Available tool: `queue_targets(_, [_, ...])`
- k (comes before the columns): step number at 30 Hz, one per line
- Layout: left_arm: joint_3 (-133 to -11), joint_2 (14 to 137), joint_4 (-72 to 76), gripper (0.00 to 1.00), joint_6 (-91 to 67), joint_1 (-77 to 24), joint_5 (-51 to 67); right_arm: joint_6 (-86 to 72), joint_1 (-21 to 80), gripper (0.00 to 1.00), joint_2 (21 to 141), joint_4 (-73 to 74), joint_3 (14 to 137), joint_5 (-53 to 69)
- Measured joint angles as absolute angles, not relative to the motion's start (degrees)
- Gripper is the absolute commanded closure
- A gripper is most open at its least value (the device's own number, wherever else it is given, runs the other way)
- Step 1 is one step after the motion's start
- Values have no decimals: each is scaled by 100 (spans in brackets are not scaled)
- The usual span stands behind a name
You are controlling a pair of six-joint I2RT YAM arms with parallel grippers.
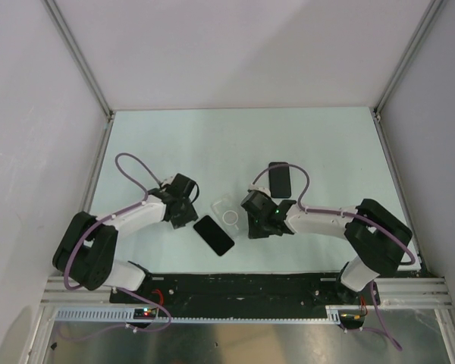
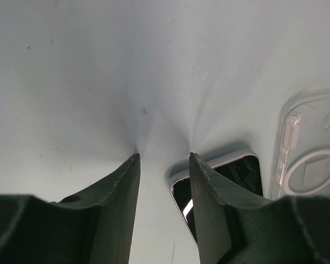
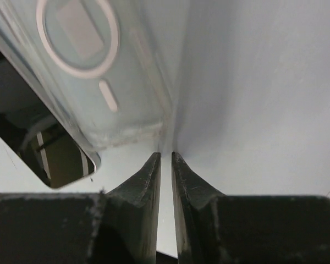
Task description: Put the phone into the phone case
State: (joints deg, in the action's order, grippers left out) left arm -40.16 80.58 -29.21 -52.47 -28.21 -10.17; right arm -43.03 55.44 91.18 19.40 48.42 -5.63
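**Hidden or unclear.** The phone case [image 1: 227, 214] is clear and lies flat on the table [image 1: 212, 144]. From above, only its white ring and a faint outline can be made out. The left wrist view cuts it off at the frame edge, and in the right wrist view its far part runs out of frame. The phone [image 1: 214, 235] is black with its glossy face up. It lies slanted just beside the case, on the side toward the arm bases. In the left wrist view one finger [image 2: 209, 192] covers most of it. Whether phone and case touch cannot be told. A black rectangular object [image 1: 280, 180] lies beyond the case, well apart from it.

**Pose.** The left arm [image 1: 129, 220] and right arm [image 1: 326, 220] both reach low and inward toward the case, wrists tipped down.
- The left gripper [image 2: 164, 159] stands left of the case, at the phone's corner. Its jaws are roughly half apart over bare table and hold nothing.
- The right gripper [image 3: 165, 155] stands right of the case, with the case's corner just ahead of its tips. Its jaws are drawn almost together with a thin empty slit between them. Contact with the case cannot be told.
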Motion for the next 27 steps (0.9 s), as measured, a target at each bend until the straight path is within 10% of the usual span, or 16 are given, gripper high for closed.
queue_targets(15, [-3647, 7703, -2620, 60, -5603, -3481, -1024, -4080, 4604, 75, 9758, 1594, 5476, -443])
queue_targets(27, [-3494, 7489, -2652, 54, -6005, -3944, -875, -3374, 5092, 18, 8648, 1466, 4980, -598])
